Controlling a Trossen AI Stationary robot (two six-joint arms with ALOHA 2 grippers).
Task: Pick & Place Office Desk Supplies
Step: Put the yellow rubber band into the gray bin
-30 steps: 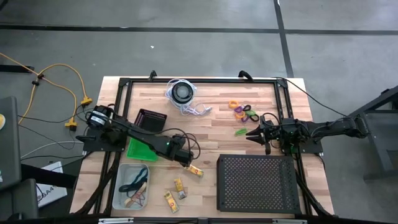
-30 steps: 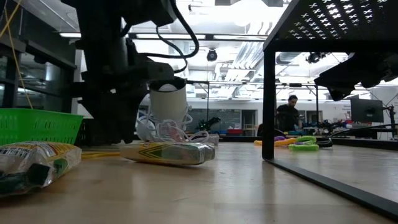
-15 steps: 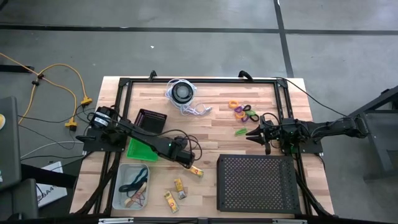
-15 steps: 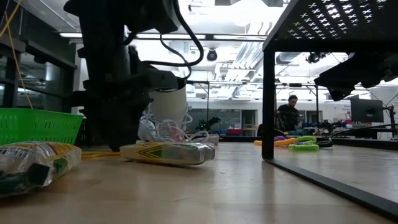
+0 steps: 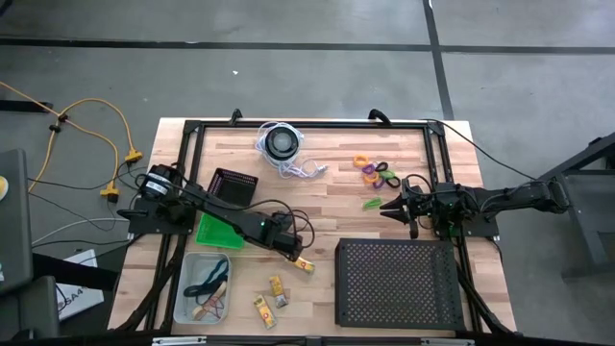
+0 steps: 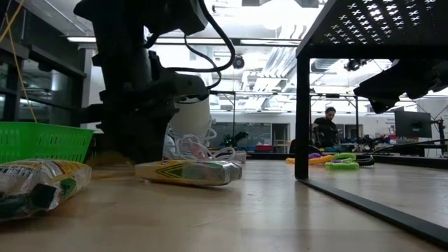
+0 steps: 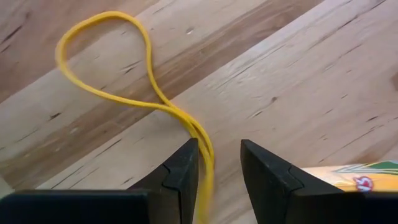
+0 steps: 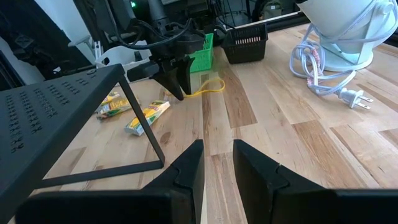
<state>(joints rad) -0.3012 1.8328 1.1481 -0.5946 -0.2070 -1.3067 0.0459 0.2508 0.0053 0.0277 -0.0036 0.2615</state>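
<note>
Left gripper low at mid-table, jaws narrow around a yellow band, whose end is hidden between them; grip uncertain. A packet lies just beside. Right gripper narrow, empty, near rings.

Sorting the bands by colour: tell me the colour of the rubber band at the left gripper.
Yellow. The rubber band shows best in the left wrist view, running between the left gripper fingers.

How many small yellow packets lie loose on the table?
3 yellow packets: one just beside the left gripper, two more nearer the front edge, between the clear bin and the black perforated tray. Others may be hidden.
</note>
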